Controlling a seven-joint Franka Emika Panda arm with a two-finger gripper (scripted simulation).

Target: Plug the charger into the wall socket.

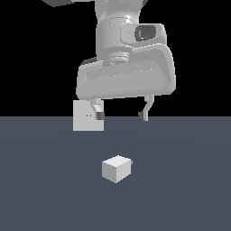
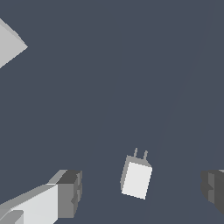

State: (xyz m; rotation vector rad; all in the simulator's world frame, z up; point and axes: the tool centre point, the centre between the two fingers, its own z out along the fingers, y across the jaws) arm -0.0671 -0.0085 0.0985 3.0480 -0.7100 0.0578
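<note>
Left to right across the exterior view, you see the wall socket (image 1: 88, 116) standing upright at the far edge of the dark blue-grey counter (image 1: 40, 189), a flat light-grey square plate with two tiny orange-brown holes at its centre. Just to its right, one dark-tipped finger (image 1: 99, 115) of your tool (image 1: 121, 115) overlaps the plate's edge in the picture; whether the two touch cannot be told. The tool hangs above the counter with its fingers spread wide and nothing between them, released and empty-handed. Below it and nearer the camera, the charger (image 1: 117, 168) sits on the counter, a small off-white cube with a short stub showing on its side toward the exterior view's right, well apart from the socket and clear of both fingers. The arm's pale grey wrist housing (image 1: 126, 72) fills the upper middle of that view against a black background. In the wrist view you look down on the charger (image 2: 136, 178) with its two thin prongs visible on one face, lying between the two grey finger pads (image 2: 70, 193), touching neither, while a corner of the socket plate (image 2: 9, 43) shows at the frame's edge.
</note>
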